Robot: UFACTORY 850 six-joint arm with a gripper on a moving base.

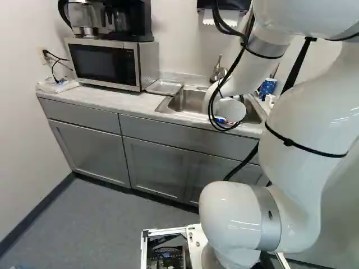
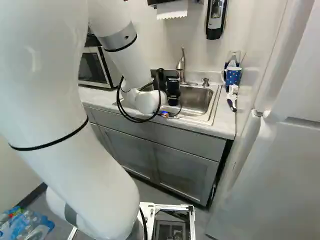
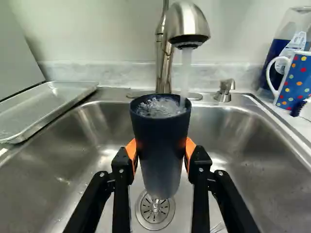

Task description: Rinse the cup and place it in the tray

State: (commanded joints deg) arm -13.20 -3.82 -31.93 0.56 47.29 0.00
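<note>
In the right base view my gripper (image 2: pixel 173 91) is over the sink (image 2: pixel 214 102), small and dark. The wrist view has the gripper (image 3: pixel 161 153) shut on a dark blue cup (image 3: pixel 159 167), an orange pad on each side. The cup is upright above the drain, paler toward its base. Water runs from the faucet (image 3: pixel 187 26) into its open top, near the far rim, and bubbles inside. The shallow metal tray (image 3: pixel 46 109) lies on the counter beside the sink; in the left base view the tray (image 1: pixel 164 87) is next to the microwave.
A polka-dot mug (image 3: pixel 294 80), a clear bottle and a brush stand or lie on the counter across the sink from the tray. A soap pump (image 3: pixel 224 91) is beside the faucet. The microwave (image 1: pixel 106 63) carries a coffee maker. A white door or cabinet (image 2: pixel 275 150) flanks the counter.
</note>
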